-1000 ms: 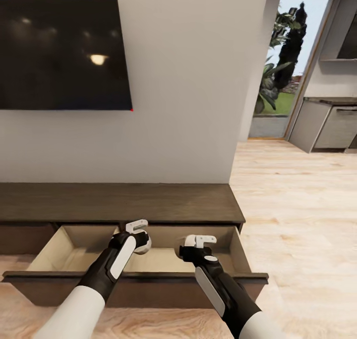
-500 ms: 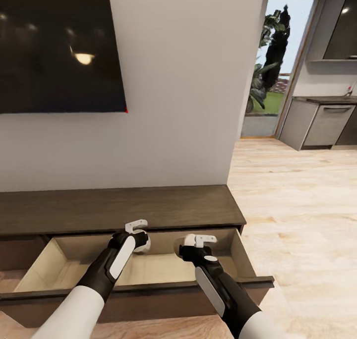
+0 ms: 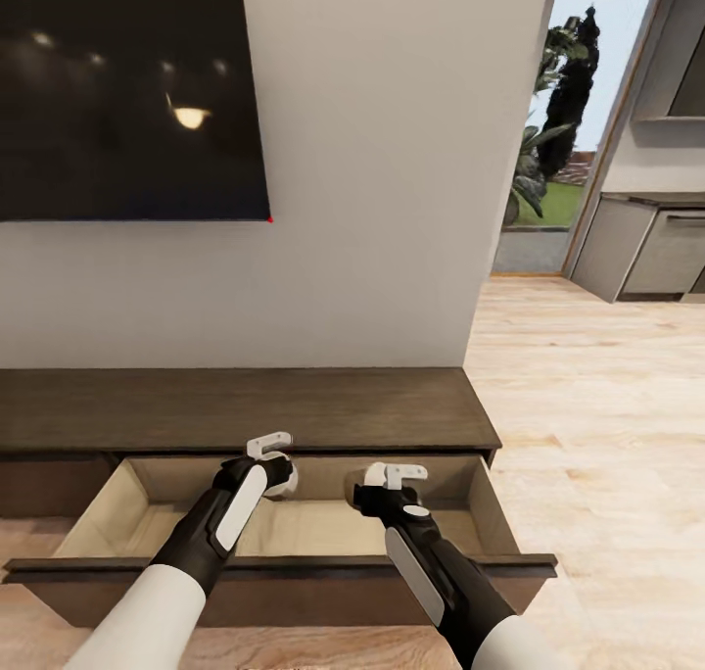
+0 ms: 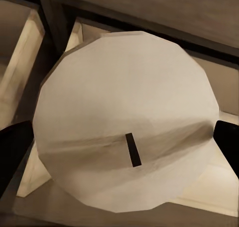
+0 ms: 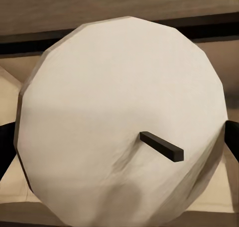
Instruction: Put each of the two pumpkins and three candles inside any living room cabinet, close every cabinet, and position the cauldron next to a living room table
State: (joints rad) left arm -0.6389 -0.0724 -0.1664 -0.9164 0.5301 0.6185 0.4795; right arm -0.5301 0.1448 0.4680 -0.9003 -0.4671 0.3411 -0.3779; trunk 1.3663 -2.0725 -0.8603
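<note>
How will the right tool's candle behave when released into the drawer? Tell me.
Candle looks stiff and squat, so probably stable upright. Its faceted round side may roll if tipped. The drawer has a flat floor and walls that should contain it.

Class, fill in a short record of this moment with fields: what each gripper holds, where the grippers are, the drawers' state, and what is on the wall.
left gripper: shut on a pale candle
right gripper: shut on a second pale candle
position: both grippers over the open drawers
cabinet: two drawers side by side pulled out, pale inside
wall: dark screen
</note>
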